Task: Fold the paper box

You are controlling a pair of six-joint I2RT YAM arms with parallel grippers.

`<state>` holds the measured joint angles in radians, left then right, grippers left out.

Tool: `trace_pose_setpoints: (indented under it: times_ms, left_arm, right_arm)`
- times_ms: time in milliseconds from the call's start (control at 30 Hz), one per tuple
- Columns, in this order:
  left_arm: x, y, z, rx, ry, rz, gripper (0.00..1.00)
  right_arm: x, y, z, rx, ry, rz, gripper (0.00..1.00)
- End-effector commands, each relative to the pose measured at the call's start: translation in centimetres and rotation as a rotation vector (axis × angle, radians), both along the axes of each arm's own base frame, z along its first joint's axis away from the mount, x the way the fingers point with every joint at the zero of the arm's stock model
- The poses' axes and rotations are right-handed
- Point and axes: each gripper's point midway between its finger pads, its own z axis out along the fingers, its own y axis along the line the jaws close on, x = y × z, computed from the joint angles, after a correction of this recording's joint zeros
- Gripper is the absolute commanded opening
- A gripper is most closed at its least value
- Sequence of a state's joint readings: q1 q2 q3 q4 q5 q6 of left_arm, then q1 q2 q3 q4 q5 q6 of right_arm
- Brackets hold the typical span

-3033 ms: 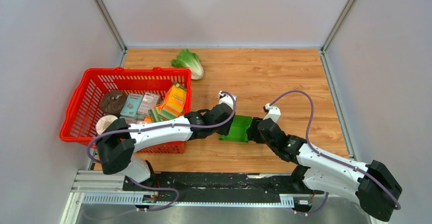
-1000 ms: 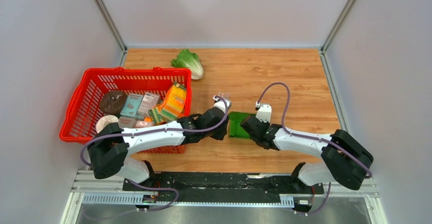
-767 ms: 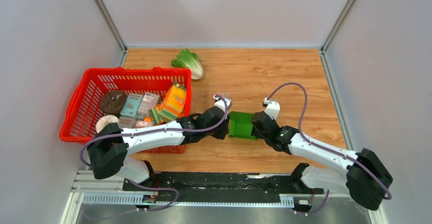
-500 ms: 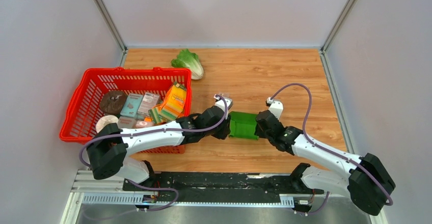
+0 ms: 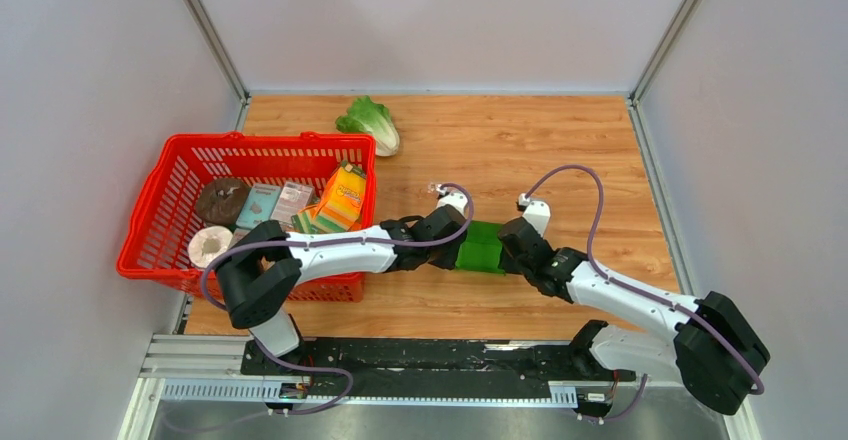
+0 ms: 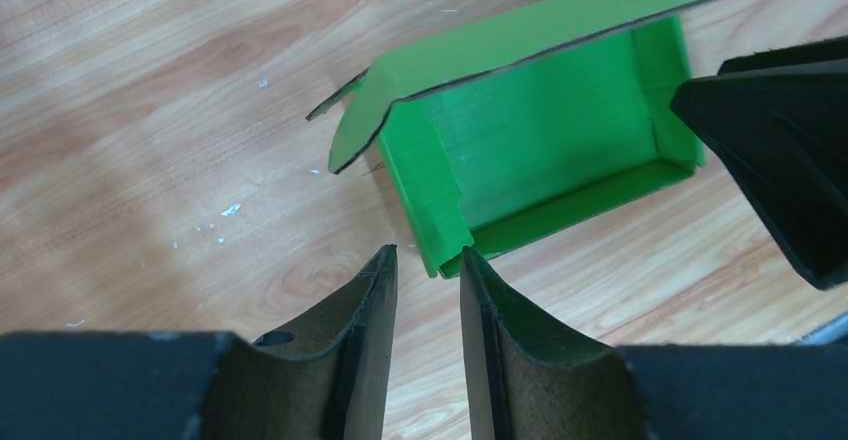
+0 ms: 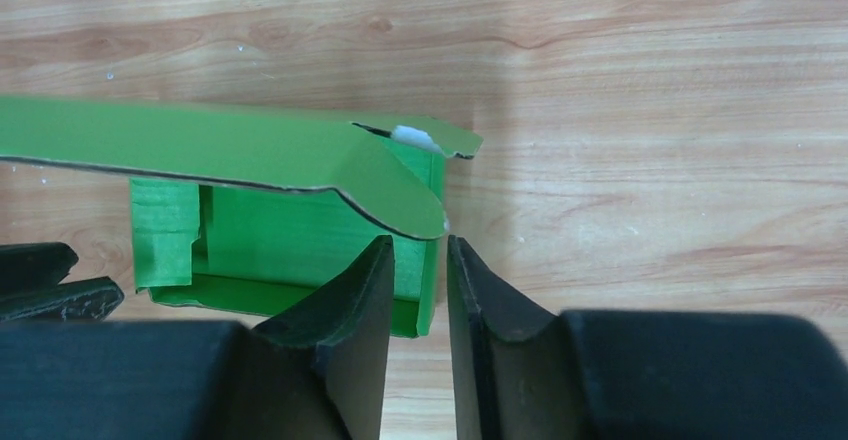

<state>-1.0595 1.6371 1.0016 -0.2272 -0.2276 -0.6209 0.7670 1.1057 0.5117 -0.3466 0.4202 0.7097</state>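
The paper box (image 5: 481,248) is bright green card, a small open tray with a long lid flap, lying on the wooden table between my two grippers. In the left wrist view the box (image 6: 540,150) shows its inside. Its lid flap (image 6: 560,30) stands open, and its near left corner sits at the tips of my left gripper (image 6: 422,260), whose jaws stand a narrow gap apart. In the right wrist view my right gripper (image 7: 420,250) straddles the right end wall of the box (image 7: 290,230), one finger inside and one outside, with a small gap. The grippers also show in the top view, left (image 5: 457,243) and right (image 5: 508,250).
A red basket (image 5: 160,222) holding several packs and an orange carton (image 5: 343,197) stands left of the box, close under my left arm. A lettuce (image 5: 370,123) lies at the back. Grey walls close in the table on three sides.
My left gripper has moved down at the box's left end. My right gripper has stayed at the right end. The box has barely shifted.
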Motion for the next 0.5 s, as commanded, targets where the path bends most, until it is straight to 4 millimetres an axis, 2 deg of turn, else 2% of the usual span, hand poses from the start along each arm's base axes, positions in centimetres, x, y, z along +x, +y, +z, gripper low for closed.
trace_pose_setpoints:
  times_ms: [0, 100, 167, 300, 400, 467]
  left_arm:
    - [1.2, -0.8, 1.1, -0.016, -0.021, 0.064, 0.38]
    - [1.3, -1.2, 0.6, -0.016, -0.002, 0.069, 0.39]
    - [1.4, -1.2, 0.3, -0.009, 0.004, 0.082, 0.4]
    - [1.7, -0.9, -0.2, 0.009, 0.003, 0.102, 0.39]
    - [2.2, -0.5, -0.6, 0.02, 0.0, 0.124, 0.38]
    - [2.4, -0.3, -0.8, 0.02, 0.0, 0.132, 0.37]
  right_arm:
    - [0.6, 0.7, 0.5, 0.036, -0.032, 0.006, 0.27]
    - [0.1, 0.3, 1.2, 0.031, -0.019, 0.007, 0.28]
    - [-0.4, -0.2, 1.8, 0.035, -0.016, -0.007, 0.32]
    - [-1.9, -1.7, 4.7, 0.07, -0.05, -0.016, 0.36]
    - [-2.8, -2.3, 7.0, 0.136, -0.101, -0.013, 0.36]
    - [-3.4, -2.2, 7.8, 0.177, -0.12, 0.021, 0.36]
